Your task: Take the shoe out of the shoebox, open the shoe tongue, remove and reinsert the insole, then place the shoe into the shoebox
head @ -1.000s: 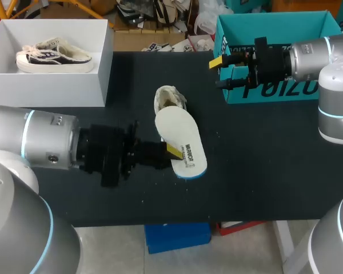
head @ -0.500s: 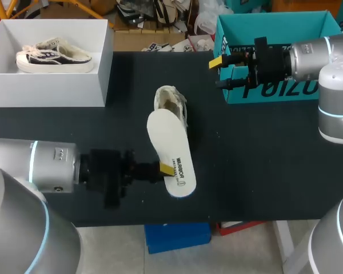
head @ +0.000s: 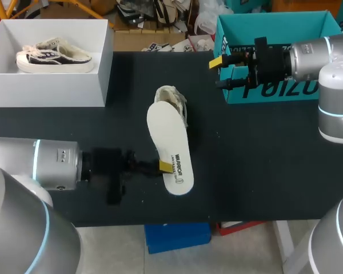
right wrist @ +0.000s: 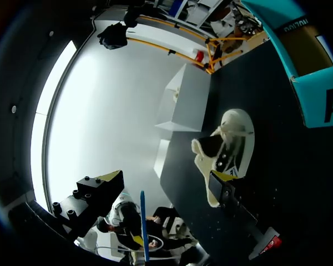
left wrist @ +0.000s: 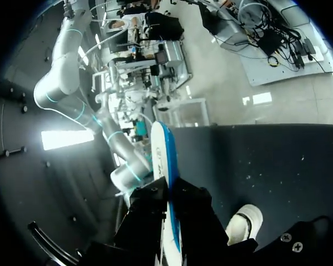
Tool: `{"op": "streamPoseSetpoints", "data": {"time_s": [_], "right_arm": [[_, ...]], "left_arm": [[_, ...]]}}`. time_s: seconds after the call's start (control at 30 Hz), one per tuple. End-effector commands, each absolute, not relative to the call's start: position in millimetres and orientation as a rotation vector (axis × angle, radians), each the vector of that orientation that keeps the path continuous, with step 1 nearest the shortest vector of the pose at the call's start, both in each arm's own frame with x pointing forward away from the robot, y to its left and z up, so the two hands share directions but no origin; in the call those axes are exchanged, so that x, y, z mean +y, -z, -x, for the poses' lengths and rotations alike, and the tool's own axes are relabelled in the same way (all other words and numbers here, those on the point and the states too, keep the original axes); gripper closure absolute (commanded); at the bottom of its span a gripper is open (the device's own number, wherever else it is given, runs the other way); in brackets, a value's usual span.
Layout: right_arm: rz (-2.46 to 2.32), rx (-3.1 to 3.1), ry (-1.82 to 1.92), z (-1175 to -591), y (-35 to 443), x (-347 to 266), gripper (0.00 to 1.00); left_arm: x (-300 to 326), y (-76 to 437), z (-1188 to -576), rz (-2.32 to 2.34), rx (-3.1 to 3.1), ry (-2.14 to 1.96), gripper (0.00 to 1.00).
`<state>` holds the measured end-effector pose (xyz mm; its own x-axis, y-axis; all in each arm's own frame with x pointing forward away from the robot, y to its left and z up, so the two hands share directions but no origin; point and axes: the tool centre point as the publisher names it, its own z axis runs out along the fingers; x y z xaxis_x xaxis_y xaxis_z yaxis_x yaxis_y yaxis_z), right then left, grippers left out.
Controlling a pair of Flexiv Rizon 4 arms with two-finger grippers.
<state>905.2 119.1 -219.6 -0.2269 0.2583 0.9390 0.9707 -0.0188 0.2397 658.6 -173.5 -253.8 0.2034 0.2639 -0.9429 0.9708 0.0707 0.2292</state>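
A cream shoe [head: 172, 98] lies on the black table [head: 263, 160], toe away from me. The white insole [head: 170, 145] is held over it, its far end covering the shoe's opening. My left gripper [head: 164, 166] is shut on the insole's near end, gripping it from the left edge. In the left wrist view the insole [left wrist: 164, 160] stands edge-on between the gripper [left wrist: 171, 206] fingers, with the shoe [left wrist: 243, 220] beside and below. My right gripper [head: 218, 72] hangs open and empty in front of the teal box [head: 274, 25]. From the right wrist, the shoe [right wrist: 234, 132] and insole [right wrist: 204, 169] lie ahead.
A white shoebox [head: 106, 63] at the back left holds a second shoe [head: 54, 55] with dark trim. The teal box stands at the back right, behind my right gripper. The table's front edge runs just below the insole's heel.
The left arm has drawn back to the left and turned the insole. The insole swung from pointing down-right to lying in line with the shoe. The right arm kept still.
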Motion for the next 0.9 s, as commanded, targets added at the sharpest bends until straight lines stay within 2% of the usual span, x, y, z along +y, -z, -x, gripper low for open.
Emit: {"op": "streamPoseSetpoints", "data": {"time_s": [0.03, 0.6, 0.9], "right_arm": [[1.318, -1.557, 1.293, -905, 221, 120, 0.00], [1.318, -1.557, 1.293, -905, 221, 120, 0.00], [1.318, -1.557, 1.293, -905, 221, 120, 0.00]], "left_arm": [[-175, 264, -685, -1.392, 1.260, 0.858, 1.00], [-168, 275, -787, -1.425, 1.316, 0.821, 1.00], [-168, 270, -811, -1.414, 1.274, 0.804, 1.00]]}}
